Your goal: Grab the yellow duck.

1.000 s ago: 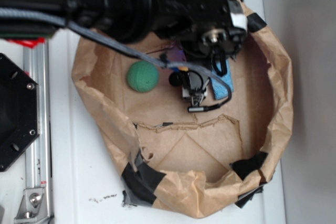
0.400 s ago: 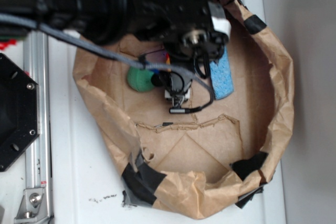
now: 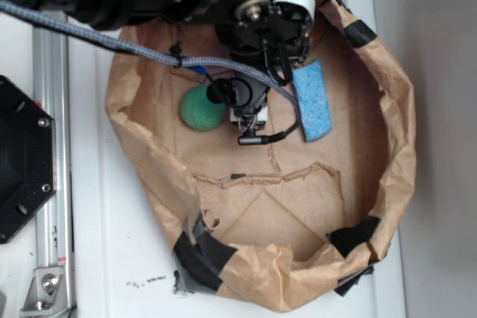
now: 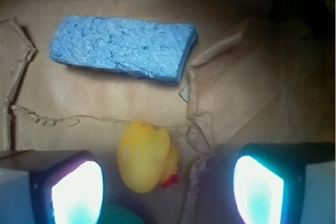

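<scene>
The yellow duck is shown in the wrist view as a small, rounded, glossy yellow toy with a reddish-orange beak at its lower right. It is seen lying on the brown paper floor, between the two pads of the end effector, which is spread wide and holds nothing. A blue sponge, flat and rectangular, is seen beyond the duck, apart from it. A green ball is visible in the exterior view, just beside the end effector; the duck is hidden there by the arm. All three are contained in a crumpled paper bag, patched with black tape, set on the white bench.
</scene>
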You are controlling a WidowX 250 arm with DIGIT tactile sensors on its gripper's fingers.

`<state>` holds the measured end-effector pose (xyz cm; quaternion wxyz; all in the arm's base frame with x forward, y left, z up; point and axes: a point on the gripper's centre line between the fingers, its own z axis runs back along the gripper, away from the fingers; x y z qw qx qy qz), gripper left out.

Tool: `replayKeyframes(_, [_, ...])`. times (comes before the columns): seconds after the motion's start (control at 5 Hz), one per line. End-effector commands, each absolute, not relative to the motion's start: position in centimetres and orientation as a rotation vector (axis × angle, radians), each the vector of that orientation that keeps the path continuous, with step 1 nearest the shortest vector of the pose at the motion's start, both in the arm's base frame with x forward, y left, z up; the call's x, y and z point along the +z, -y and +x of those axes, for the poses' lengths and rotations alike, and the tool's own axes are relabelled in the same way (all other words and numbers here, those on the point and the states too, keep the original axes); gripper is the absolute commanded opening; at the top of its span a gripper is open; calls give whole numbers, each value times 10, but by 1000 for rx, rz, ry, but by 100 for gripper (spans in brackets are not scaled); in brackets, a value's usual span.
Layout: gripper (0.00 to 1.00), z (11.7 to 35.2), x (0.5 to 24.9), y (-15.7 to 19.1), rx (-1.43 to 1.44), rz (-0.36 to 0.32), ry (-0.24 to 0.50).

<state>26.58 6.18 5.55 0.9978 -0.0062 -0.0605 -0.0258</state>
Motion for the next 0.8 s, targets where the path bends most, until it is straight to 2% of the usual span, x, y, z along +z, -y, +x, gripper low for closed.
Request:
replayKeyframes(0.0, [100, 270, 63, -76, -27, 46, 147])
replayKeyframes(0.6, [100, 272, 49, -75, -44, 76, 101])
